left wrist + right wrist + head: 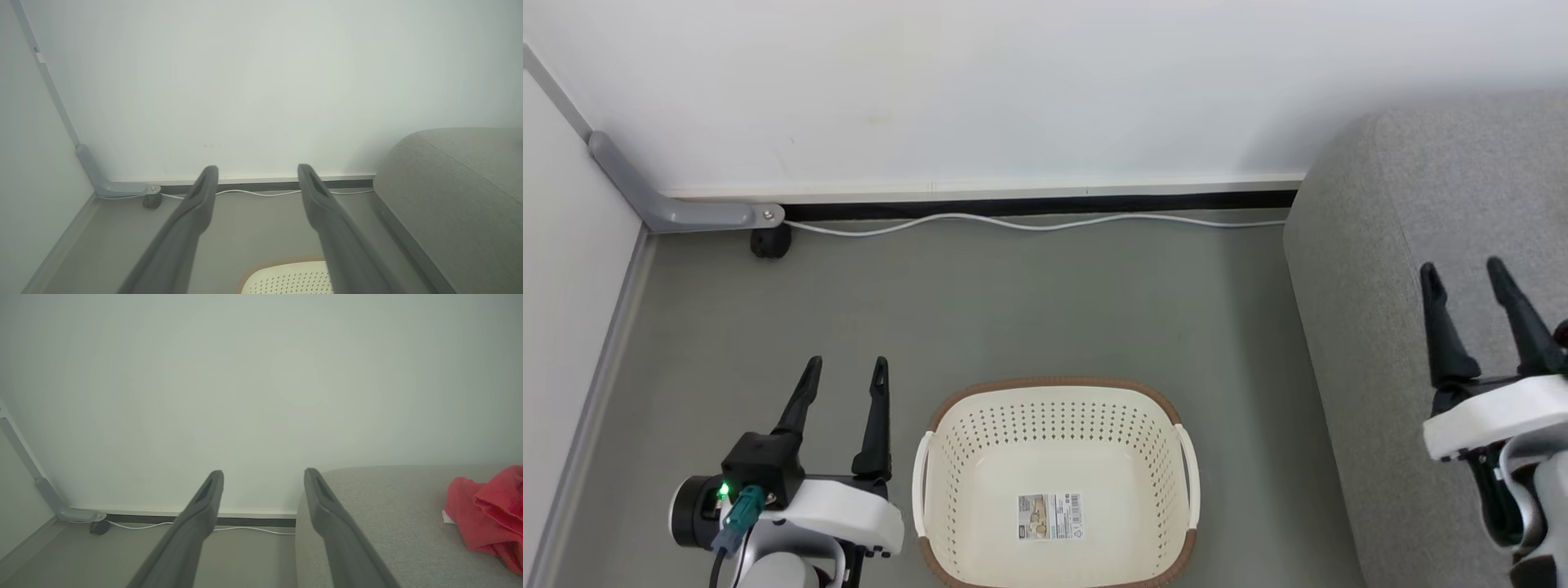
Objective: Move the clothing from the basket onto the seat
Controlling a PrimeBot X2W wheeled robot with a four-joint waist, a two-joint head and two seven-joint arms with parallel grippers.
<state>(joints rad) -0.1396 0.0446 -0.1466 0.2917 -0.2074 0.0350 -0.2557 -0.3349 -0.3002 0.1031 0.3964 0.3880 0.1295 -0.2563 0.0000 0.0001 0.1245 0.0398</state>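
head looks down; wrists low, facing wall (261, 81), sharing seat (388, 506)

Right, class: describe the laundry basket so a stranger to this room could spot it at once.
Find the big grey sofa by the white wall. On the grey floor to its left stands the basket. Unlike its grey surroundings, it is cream and oval, with holed walls, a brown rim and a paper label inside.

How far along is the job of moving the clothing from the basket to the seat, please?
Looks done: the basket holds only its paper label, and red clothing lies on the seat. In hand: nothing; left claw and right claw are open. Remaining: seemingly nothing.
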